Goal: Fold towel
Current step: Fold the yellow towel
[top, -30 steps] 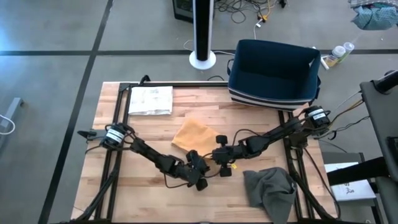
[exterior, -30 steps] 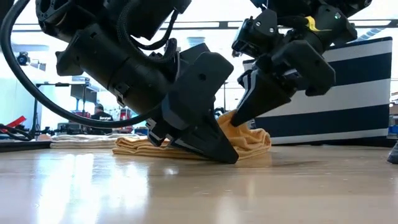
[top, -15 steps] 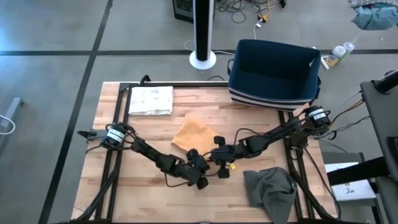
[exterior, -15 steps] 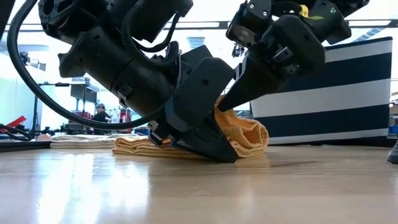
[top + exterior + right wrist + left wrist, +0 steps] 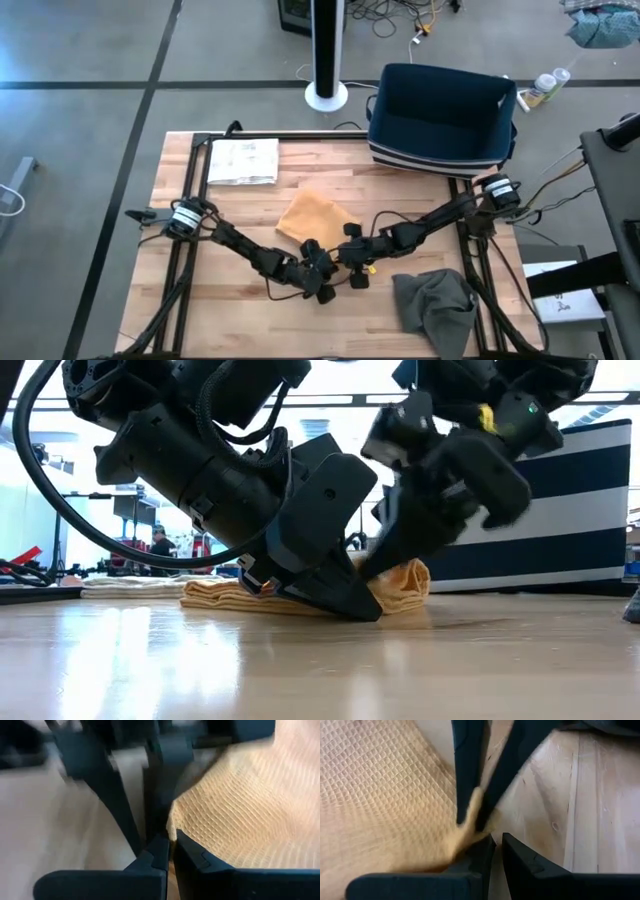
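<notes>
at the table's middle, the right gripper, beside the left gripper (image 5: 322, 282), pinches one near corner of the orange towel (image 5: 313, 216) (otherwise lying flat), so the fold seems underway; next, likely letting that corner go.

Premises are a robotics lab or workshop. A wooden table (image 5: 250, 200) on a black frame stands on a bare concrete floor (image 5: 90, 60) marked with dark lines, with loose cables (image 5: 400, 15) beyond its far edge. Past the table, the low view shows an open hall with a monitor (image 5: 130, 510) and a seated person (image 5: 160, 543).
</notes>
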### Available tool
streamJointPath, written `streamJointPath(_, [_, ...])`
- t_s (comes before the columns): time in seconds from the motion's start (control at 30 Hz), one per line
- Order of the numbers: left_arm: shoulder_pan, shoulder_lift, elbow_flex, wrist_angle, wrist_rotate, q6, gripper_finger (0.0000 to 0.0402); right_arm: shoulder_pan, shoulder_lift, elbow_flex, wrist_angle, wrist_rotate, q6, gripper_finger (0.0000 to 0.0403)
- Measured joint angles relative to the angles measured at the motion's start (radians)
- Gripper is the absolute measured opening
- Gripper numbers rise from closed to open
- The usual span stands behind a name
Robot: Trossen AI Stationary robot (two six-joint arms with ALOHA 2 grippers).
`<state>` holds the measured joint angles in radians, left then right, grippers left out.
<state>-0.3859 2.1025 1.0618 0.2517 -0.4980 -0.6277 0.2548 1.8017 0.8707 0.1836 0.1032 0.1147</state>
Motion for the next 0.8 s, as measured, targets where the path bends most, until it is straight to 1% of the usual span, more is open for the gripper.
streamJointPath(0.13, [0.000, 0.000, 0.000, -0.006, 0.003, 0.000, 0.0038, -0.001, 0.007, 0.004, 0.010, 0.001, 0.003, 0.0010])
streamJointPath(0.23, [0.000, -0.006, 0.000, -0.011, 0.004, 0.012, 0.0038, -0.001, 0.012, 0.004, 0.015, -0.003, 0.005, 0.0022])
streamJointPath(0.4, [0.001, -0.020, -0.002, -0.028, 0.008, 0.024, 0.0040, -0.002, 0.015, 0.004, 0.018, -0.006, 0.008, 0.0077])
streamJointPath(0.5, [-0.002, -0.053, -0.005, -0.075, 0.022, 0.025, 0.0047, -0.007, 0.015, 0.002, 0.017, -0.007, 0.006, 0.0114])
streamJointPath(0.6, [-0.021, -0.113, -0.008, -0.165, 0.066, 0.033, 0.0057, -0.012, 0.017, -0.005, 0.016, -0.007, 0.000, 0.0147])
streamJointPath(0.67, [-0.040, -0.168, -0.007, -0.229, 0.072, 0.032, 0.0062, -0.016, 0.027, -0.005, 0.021, -0.007, -0.001, 0.0164])
streamJointPath(0.73, [-0.051, -0.227, -0.007, -0.308, 0.055, 0.027, 0.0065, -0.018, 0.038, -0.006, 0.018, -0.008, -0.002, 0.0177])
streamJointPath(0.8, [-0.047, -0.264, -0.015, -0.349, 0.020, 0.019, 0.0067, -0.018, 0.058, -0.004, 0.046, -0.009, -0.002, 0.0187])
